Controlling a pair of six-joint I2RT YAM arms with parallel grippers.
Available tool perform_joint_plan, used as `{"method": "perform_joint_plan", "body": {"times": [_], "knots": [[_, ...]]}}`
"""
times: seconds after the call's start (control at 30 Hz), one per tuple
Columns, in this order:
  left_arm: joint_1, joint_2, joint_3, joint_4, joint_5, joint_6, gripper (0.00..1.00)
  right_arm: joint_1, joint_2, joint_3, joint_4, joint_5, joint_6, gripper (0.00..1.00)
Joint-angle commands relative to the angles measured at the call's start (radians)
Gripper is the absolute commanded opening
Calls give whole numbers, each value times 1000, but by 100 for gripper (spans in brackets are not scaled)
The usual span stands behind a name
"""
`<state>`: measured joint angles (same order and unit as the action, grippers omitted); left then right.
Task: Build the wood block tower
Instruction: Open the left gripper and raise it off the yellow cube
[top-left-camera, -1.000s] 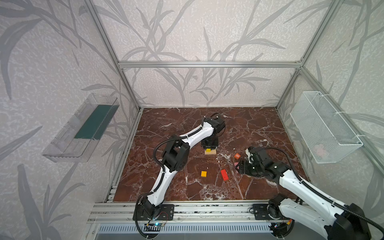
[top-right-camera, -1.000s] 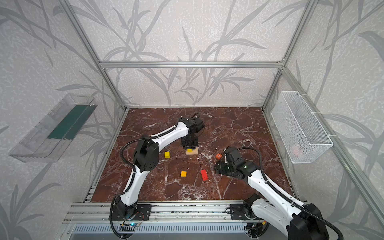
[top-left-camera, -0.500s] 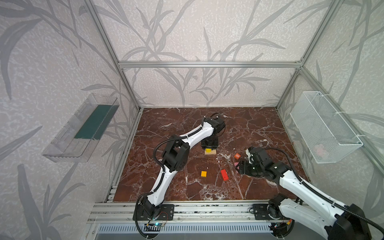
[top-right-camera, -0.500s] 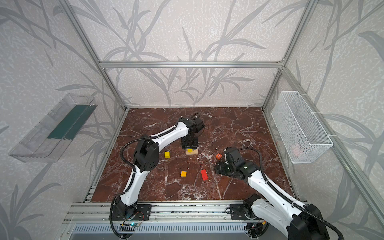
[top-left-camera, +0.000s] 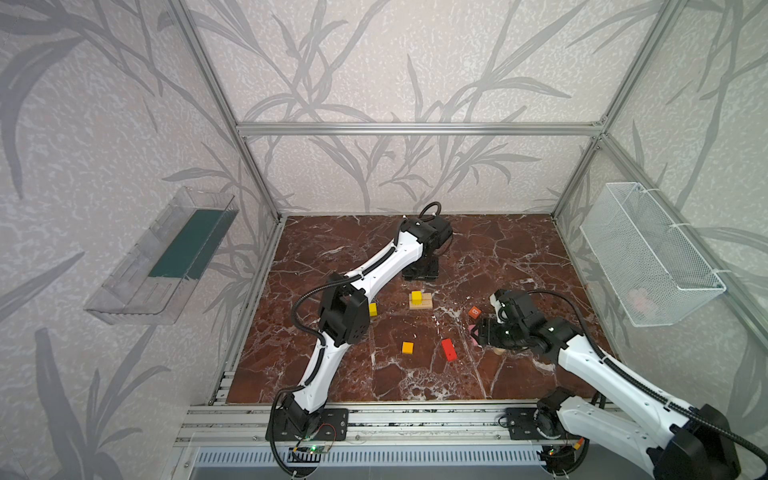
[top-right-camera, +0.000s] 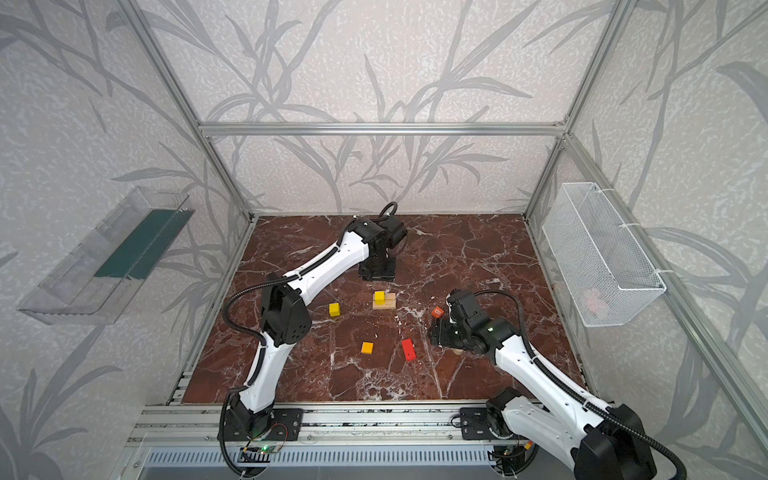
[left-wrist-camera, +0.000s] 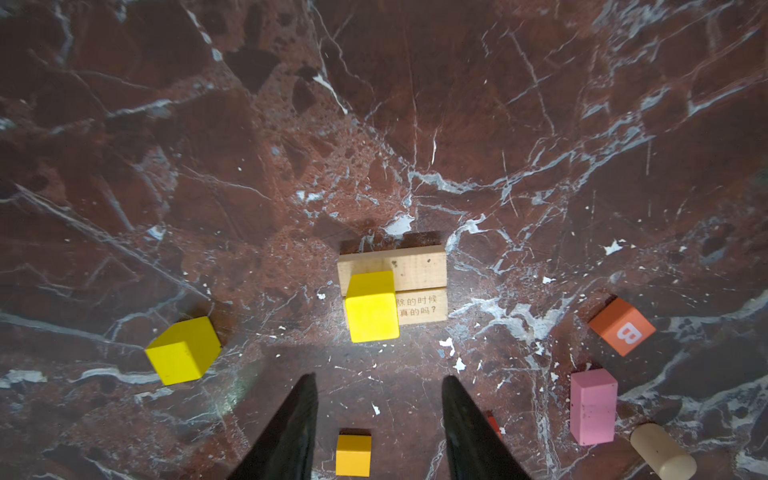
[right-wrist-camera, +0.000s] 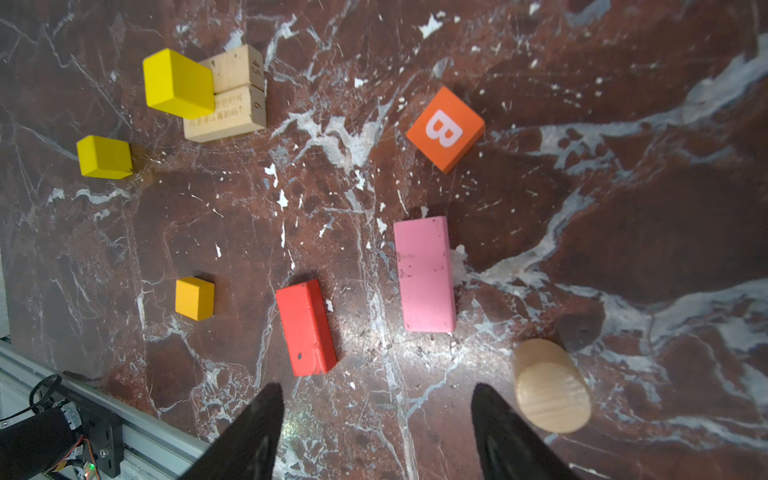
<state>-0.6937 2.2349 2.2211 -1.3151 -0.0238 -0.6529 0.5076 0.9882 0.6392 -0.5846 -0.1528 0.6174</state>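
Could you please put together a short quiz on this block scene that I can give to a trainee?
1. True or false: one yellow cube rests on the two tan planks.
2. The tan cylinder is: A) standing upright, B) lying on its side on the table, C) clamped between jaws.
3. Short answer: what does the right gripper hold?
Key: 1 true. 2 A. 3 Nothing; its jaws stand open and empty.
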Motion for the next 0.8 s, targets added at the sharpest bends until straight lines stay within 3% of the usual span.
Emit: {"method": "perform_joint_plan", "body": {"times": [0.0,0.17,0.5,0.77], "knots": [[16,-57,12,-87,-24,25,48,-4,-2,42,-55,46,-33,72],[35,-100,-35,-35,7,42,48,-4,-34,31,-67,108,-32,72],[56,-78,13,15,114,28,48,-3,-27,-21,-44,133,-5,72],[74,-50,53,26,110,26,48,-6,-32,-27,-47,139,-11,72]]}}
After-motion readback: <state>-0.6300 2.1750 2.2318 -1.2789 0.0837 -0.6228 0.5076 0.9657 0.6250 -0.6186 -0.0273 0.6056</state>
